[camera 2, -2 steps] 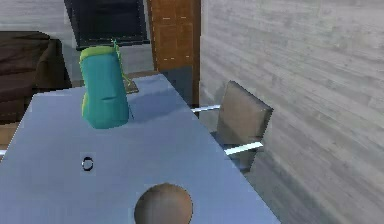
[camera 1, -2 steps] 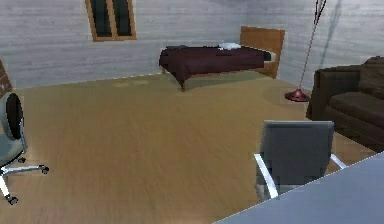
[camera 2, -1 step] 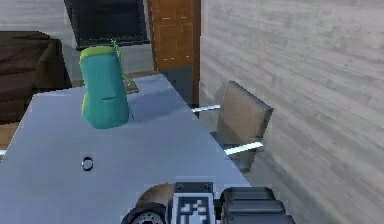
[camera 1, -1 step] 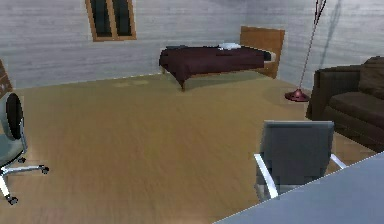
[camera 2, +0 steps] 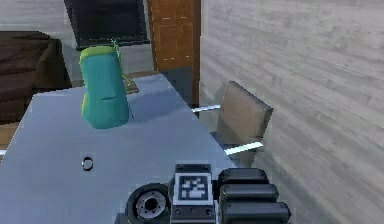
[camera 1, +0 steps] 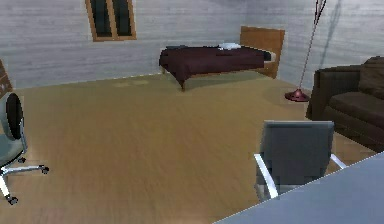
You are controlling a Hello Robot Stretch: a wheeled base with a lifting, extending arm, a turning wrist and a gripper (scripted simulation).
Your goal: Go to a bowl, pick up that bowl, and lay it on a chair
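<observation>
We cannot tell whether the jaws of the gripper (camera 2: 150, 206) hold anything. A tall teal backpack (camera 2: 103, 88), not a bowl, stands on the worktop (camera 2: 50, 185) at eleven o'clock from it; we judge it soft and light, best gripped at the top.

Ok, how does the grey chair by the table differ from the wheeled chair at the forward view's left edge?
The grey chair has a square back and thin metal frame; the wheeled chair has a rounded dark back and a star base on castors. The grey chair stands beside the table; the wheeled chair stands on open floor, cut by the picture's edge. Both stand upright.
</observation>
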